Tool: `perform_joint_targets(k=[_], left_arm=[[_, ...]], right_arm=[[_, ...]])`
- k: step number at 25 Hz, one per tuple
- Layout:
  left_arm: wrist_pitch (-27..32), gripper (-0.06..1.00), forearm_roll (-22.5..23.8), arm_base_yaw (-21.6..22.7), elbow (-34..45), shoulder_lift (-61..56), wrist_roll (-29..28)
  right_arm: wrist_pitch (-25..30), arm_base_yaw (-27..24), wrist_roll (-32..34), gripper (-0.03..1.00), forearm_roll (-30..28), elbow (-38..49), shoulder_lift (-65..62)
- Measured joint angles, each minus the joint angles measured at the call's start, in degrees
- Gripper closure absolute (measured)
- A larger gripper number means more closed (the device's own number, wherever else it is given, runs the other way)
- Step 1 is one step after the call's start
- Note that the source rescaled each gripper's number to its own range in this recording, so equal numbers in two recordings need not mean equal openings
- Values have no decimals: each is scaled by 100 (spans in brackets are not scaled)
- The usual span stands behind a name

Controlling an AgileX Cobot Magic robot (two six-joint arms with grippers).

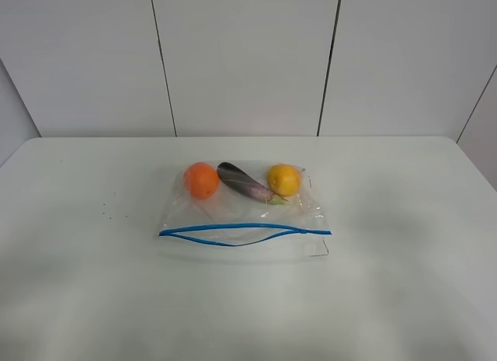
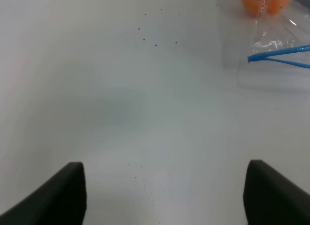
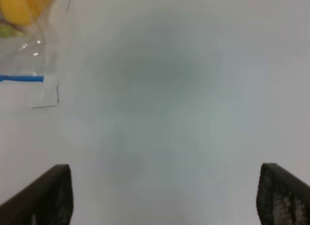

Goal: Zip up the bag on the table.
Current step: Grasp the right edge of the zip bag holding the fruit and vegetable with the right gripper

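The clear bag (image 1: 241, 213) lies flat in the middle of the white table (image 1: 404, 283). Its blue zipper strip (image 1: 245, 230) runs along the near edge and gapes open in the middle. An orange (image 1: 201, 179), a purple eggplant (image 1: 245, 183) and a yellow lemon (image 1: 283, 178) lie inside. The left wrist view shows the bag's left corner (image 2: 276, 41) and the strip's end (image 2: 278, 53); my left gripper (image 2: 164, 196) is open above bare table. The right wrist view shows the bag's right corner (image 3: 29, 55); my right gripper (image 3: 164, 196) is open, apart from it. Neither gripper shows in the exterior view.
Small dark specks (image 1: 112, 210) dot the table left of the bag; they also show in the left wrist view (image 2: 155, 34). A white panelled wall (image 1: 248, 58) stands behind the table's far edge.
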Motion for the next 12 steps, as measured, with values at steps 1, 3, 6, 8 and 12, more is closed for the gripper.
perform_joint_targets(k=[1,3,6,8,12], left_arm=[[0,-1,0,0,0,0,0],[0,-1,0,0,0,0,0],[0,-1,0,0,0,0,0],[0,-1,0,0,0,0,0],[0,-1,0,0,0,0,0]], right_arm=[[-50,0,0,11,0,-150,344],[-147,0,0,7,86,-452,1040],[-191,0,0,3,310,-941,2060],[-204,0,0,3,573,-1284,2724],[-256,0,-391,3,1272,-1881,4087]])
